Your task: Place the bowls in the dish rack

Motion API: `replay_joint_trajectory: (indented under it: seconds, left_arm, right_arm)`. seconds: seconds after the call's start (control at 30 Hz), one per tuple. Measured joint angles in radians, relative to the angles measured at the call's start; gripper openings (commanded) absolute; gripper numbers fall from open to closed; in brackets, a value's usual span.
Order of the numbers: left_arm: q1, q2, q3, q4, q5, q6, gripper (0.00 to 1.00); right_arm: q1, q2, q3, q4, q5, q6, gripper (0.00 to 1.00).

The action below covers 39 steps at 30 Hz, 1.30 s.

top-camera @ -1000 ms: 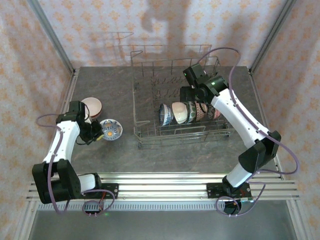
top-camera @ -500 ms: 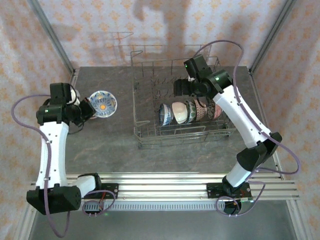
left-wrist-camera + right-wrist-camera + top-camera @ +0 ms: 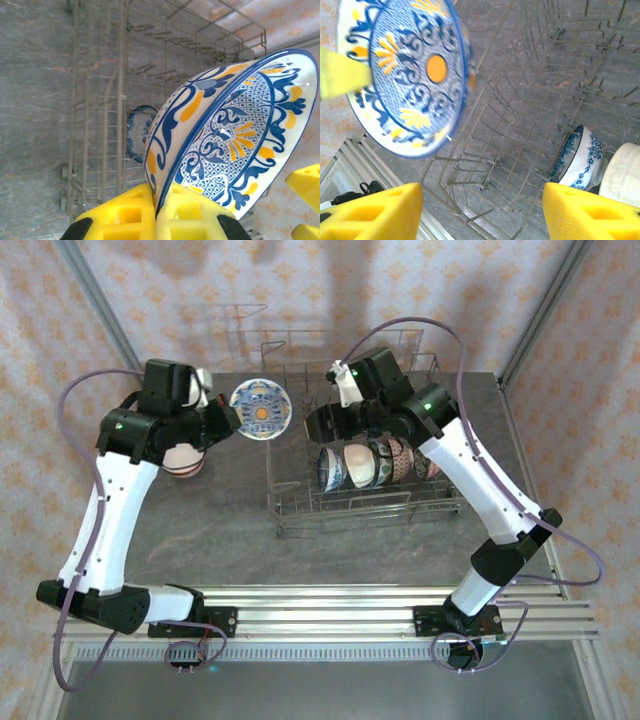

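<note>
A blue, white and yellow patterned bowl (image 3: 260, 410) (image 3: 235, 135) (image 3: 410, 75) hangs in the air, tilted on edge, just left of the dish rack (image 3: 365, 455) (image 3: 120, 100) (image 3: 520, 125). My left gripper (image 3: 225, 418) (image 3: 156, 207) is shut on its rim, one pad inside and one outside. My right gripper (image 3: 318, 422) (image 3: 482, 210) hovers above the rack's left part, open, close to the bowl but not touching it. Several bowls (image 3: 375, 464) stand on edge in a row in the rack. A pinkish bowl (image 3: 183, 458) sits on the table, partly under my left arm.
In the rack, a blue-white bowl (image 3: 580, 155) (image 3: 135, 132) and a white bowl (image 3: 622, 172) stand at the row's left end. The rack's back and left rows of tines (image 3: 320, 400) hold nothing. Grey tabletop (image 3: 210, 530) lies in front of the rack.
My left arm has lifted the patterned bowl off the table and carried it back and right to the rack's side. My right gripper has swung left towards it and its jaws have narrowed.
</note>
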Motion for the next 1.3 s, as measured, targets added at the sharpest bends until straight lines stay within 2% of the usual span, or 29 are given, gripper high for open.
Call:
replay_joint_trajectory:
  seconds: [0.17, 0.3, 0.5, 0.7, 0.8, 0.9, 0.97, 1.07, 1.17, 1.23, 1.3]
  left_arm:
    - [-0.086, 0.028, 0.014, 0.023, -0.031, -0.019, 0.00]
    - [-0.116, 0.030, 0.033, 0.033, -0.048, -0.030, 0.00]
    - [-0.121, 0.030, 0.042, 0.040, -0.064, -0.031, 0.00]
    - [-0.122, 0.027, 0.034, 0.050, -0.071, -0.045, 0.00]
    - [-0.123, 0.020, 0.010, 0.068, -0.071, -0.056, 0.00]
    - [-0.123, 0.015, -0.002, 0.081, -0.071, -0.061, 0.00]
    - [-0.123, 0.014, -0.006, 0.087, -0.071, -0.063, 0.03]
    - [-0.123, 0.013, -0.016, 0.093, -0.072, -0.064, 0.18]
    - [-0.123, 0.012, -0.031, 0.108, -0.066, -0.061, 0.50]
    - [-0.123, 0.011, -0.036, 0.121, -0.067, -0.057, 0.59]
    - [-0.123, 0.009, -0.037, 0.130, -0.068, -0.047, 0.74]
  right_arm:
    - [-0.005, -0.011, -0.018, 0.040, 0.015, 0.002, 0.55]
    - [-0.005, -0.017, -0.036, 0.068, 0.027, 0.016, 0.48]
    - [-0.005, -0.017, -0.041, 0.093, 0.050, 0.048, 0.34]
    - [-0.005, -0.017, -0.054, 0.121, 0.053, 0.076, 0.26]
    - [-0.005, -0.017, -0.054, 0.125, 0.053, 0.087, 0.19]
    - [-0.009, -0.017, -0.054, 0.124, 0.061, 0.102, 0.08]
    - [-0.013, -0.017, -0.054, 0.128, 0.064, 0.113, 0.04]
    - [-0.013, -0.017, -0.054, 0.134, 0.069, 0.134, 0.01]
    - [-0.013, -0.017, -0.054, 0.132, 0.086, 0.147, 0.00]
    - [-0.013, -0.014, -0.054, 0.119, 0.109, 0.158, 0.00]
    - [-0.013, -0.006, -0.053, 0.099, 0.142, 0.171, 0.00]
